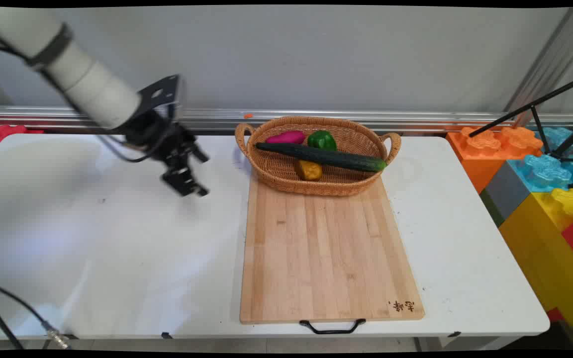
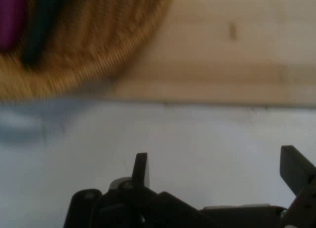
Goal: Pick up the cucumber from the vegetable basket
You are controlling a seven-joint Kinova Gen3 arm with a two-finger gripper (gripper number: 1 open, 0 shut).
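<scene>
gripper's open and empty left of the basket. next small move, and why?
Probably shift the gripper toward the wicker basket. It hangs open and empty over the bare white table, left of the cutting board, while the cucumber, green pepper, purple piece and yellow piece all lie in the basket.

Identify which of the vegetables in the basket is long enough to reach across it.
The dark green cucumber: it lies across the wicker basket, its tip at the right rim. The magenta piece, green pepper and yellow piece are short and rounded.
</scene>
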